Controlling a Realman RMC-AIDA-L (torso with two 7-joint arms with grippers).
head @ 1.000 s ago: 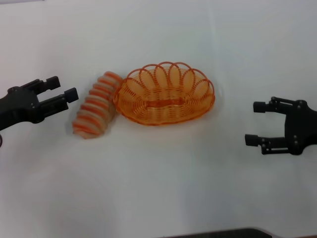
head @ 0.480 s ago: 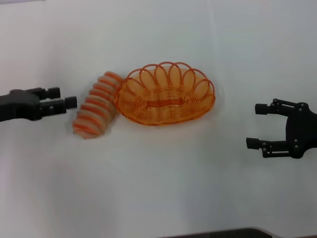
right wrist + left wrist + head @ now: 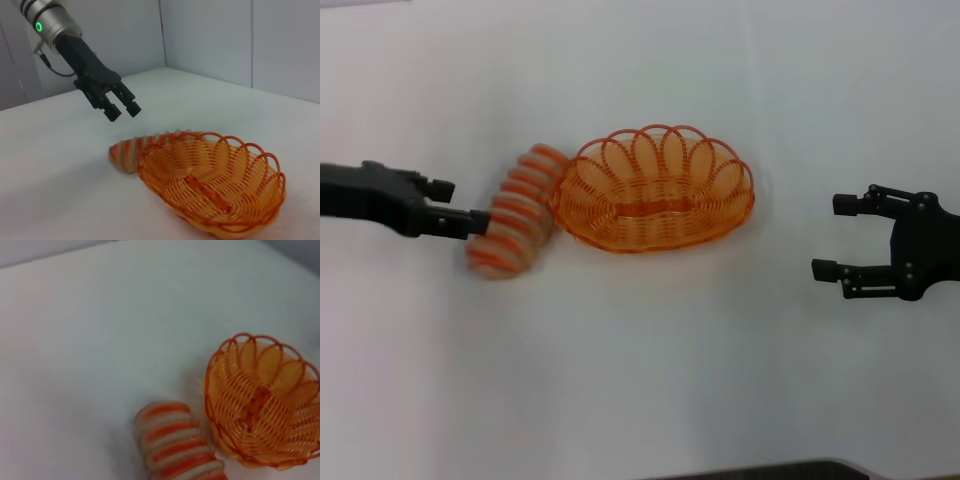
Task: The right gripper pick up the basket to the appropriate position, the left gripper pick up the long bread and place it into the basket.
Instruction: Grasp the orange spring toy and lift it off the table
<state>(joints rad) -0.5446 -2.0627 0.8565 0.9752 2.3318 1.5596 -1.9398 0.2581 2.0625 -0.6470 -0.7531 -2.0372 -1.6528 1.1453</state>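
The long bread (image 3: 515, 215) lies on the white table, its right side against the left end of the orange wire basket (image 3: 720, 225). My left gripper (image 3: 462, 205) is open and empty at the bread's left edge. The right wrist view shows this gripper (image 3: 123, 111) hovering above the bread (image 3: 127, 152), not touching it. My right gripper (image 3: 830, 236) is open and empty, well to the right of the basket, fingers pointing at it. The left wrist view shows the bread (image 3: 175, 440) beside the basket (image 3: 260, 405). The basket (image 3: 210, 185) is empty.
The white table (image 3: 640, 380) spreads around both things. A dark edge (image 3: 770, 470) shows at the table's near side. Grey walls (image 3: 210, 35) stand behind the table in the right wrist view.
My left gripper has moved right toward the bread and turned, now reaching its left edge. My right gripper has shifted slightly. Bread and basket have stayed put.
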